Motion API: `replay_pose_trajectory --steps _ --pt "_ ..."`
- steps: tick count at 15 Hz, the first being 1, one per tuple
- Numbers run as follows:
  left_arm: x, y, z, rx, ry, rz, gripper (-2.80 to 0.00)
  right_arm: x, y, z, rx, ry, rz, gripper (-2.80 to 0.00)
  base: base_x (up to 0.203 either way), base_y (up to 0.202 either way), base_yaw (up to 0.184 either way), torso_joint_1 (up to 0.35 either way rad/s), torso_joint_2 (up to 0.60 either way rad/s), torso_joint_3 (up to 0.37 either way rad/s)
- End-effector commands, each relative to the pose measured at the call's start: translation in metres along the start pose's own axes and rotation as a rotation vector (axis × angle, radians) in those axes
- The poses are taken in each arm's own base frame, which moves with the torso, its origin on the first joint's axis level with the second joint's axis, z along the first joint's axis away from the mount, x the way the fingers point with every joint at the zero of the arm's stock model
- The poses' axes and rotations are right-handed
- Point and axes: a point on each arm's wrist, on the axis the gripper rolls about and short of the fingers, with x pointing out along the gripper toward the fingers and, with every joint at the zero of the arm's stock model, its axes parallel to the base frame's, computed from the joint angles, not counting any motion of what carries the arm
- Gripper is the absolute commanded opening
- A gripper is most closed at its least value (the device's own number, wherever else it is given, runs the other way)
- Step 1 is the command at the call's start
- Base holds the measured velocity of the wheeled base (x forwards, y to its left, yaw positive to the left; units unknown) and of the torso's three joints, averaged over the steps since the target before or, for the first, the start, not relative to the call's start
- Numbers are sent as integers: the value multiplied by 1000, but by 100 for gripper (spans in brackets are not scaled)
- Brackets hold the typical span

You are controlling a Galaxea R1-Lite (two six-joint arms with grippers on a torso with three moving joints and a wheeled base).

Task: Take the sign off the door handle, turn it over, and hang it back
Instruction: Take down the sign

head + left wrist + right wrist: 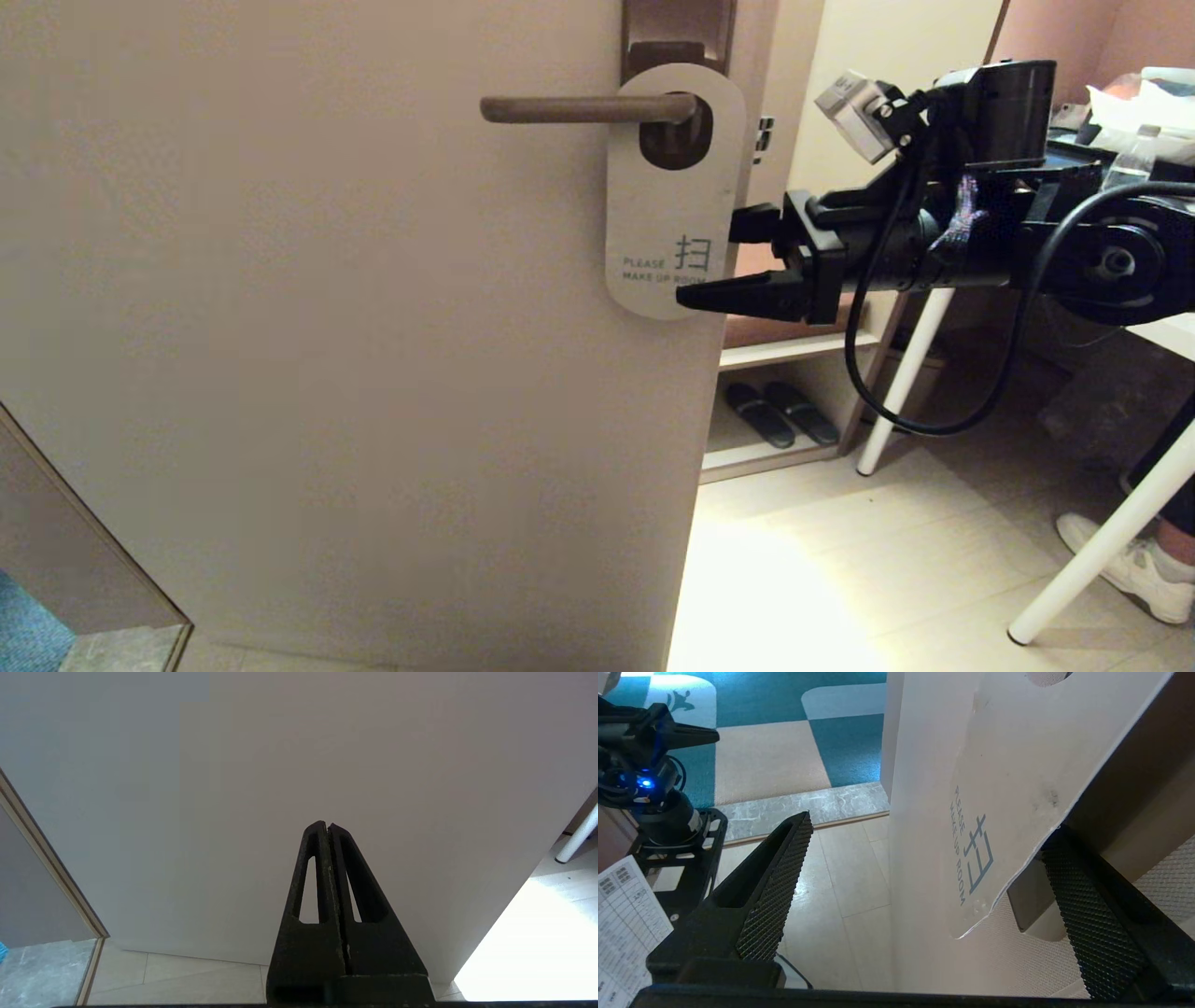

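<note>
The sign (674, 201) hangs by its hole on the door handle (579, 109), a dark lever below a brown backplate (677, 28). Its off-white face reads "PLEASE MAKE UP ROOM". My right gripper (707, 261) is open at the sign's lower right edge. One finger is in front of the card and the other is at its edge. In the right wrist view the sign (1017, 765) reaches between the wide-apart fingers of the right gripper (929, 826), its edge close to one pad (1083, 905). My left gripper (327, 826) is shut on nothing, low in front of the door (233, 788).
The door (327, 327) stands ajar, its free edge beside the right gripper. Past it are a low shelf with dark slippers (780, 413), white table legs (901, 373), a person's white shoe (1134, 569) and a bottle (1134, 161). Blue carpet (850, 742) lies beyond the threshold.
</note>
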Motion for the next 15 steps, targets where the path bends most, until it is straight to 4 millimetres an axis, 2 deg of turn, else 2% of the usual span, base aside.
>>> replay_pose_trajectory --steps 1,15 --pt "0 0 0 -1 0 2 -280 3 -3 -1 -2 -1 6 0 0 0 0 0 0 0" --pt "0 0 0 -1 1 0 -280 14 -13 5 -10 -21 12 0 0 0 0 0 0 0"
